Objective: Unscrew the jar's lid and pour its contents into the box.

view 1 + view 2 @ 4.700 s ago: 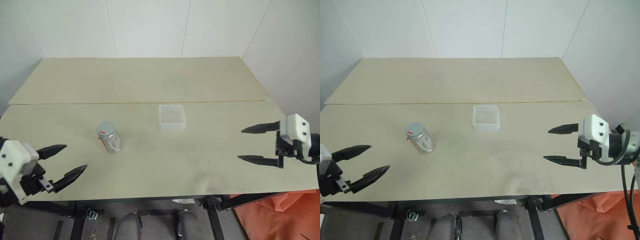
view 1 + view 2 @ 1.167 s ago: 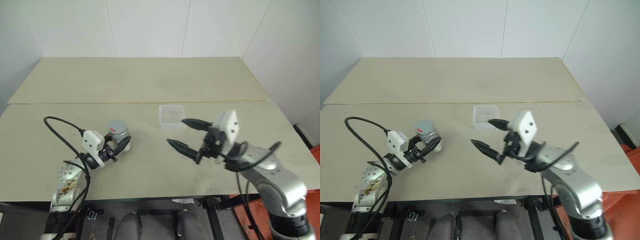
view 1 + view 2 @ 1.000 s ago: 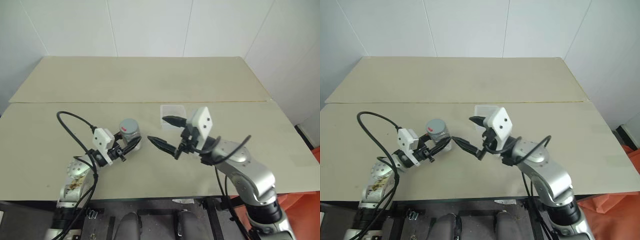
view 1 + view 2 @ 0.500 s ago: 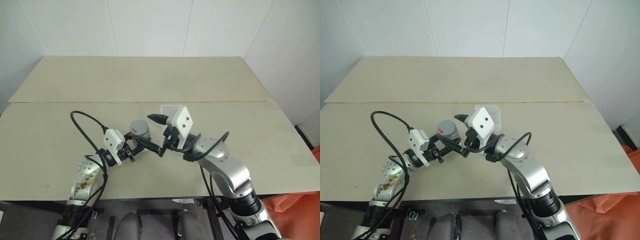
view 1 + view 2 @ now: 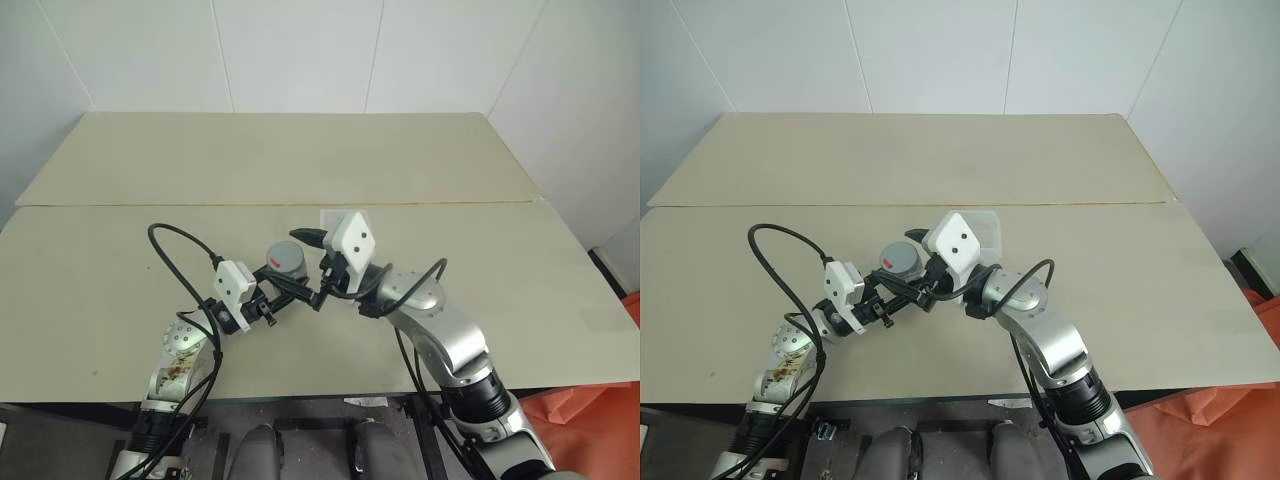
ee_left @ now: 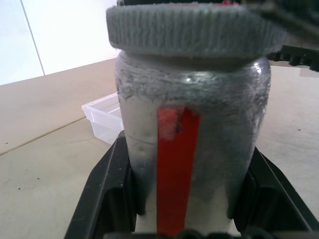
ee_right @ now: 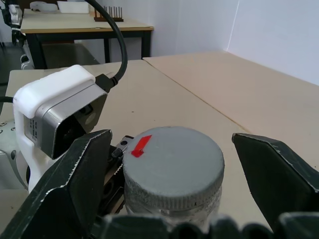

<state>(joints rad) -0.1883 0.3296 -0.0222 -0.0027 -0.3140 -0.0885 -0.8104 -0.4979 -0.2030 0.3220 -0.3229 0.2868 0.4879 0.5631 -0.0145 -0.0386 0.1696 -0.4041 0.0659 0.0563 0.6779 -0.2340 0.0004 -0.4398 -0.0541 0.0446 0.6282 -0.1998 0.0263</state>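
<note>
Left gripper (image 6: 189, 219) pinching jar (image 6: 192, 149) by its slick, rigid body; right gripper (image 7: 172, 199), jaws spread, straddling ribbed lid (image 7: 173, 159), likely the best-gripping spot.

R gripper (image 7: 164, 164) fingers straddle lid (image 7: 173, 162) w/ gaps both sides; box (image 5: 980, 232) just behind.

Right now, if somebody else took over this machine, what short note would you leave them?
Left gripper: shut on the small clear jar with a red stripe, held upright above the table.
Right gripper: open, fingers either side of the round grey ribbed lid, not yet closed on it.
The shallow clear plastic box sits behind on the pale table.
Done: jar picked up.
Left: grip and unscrew lid, pour into box.
</note>
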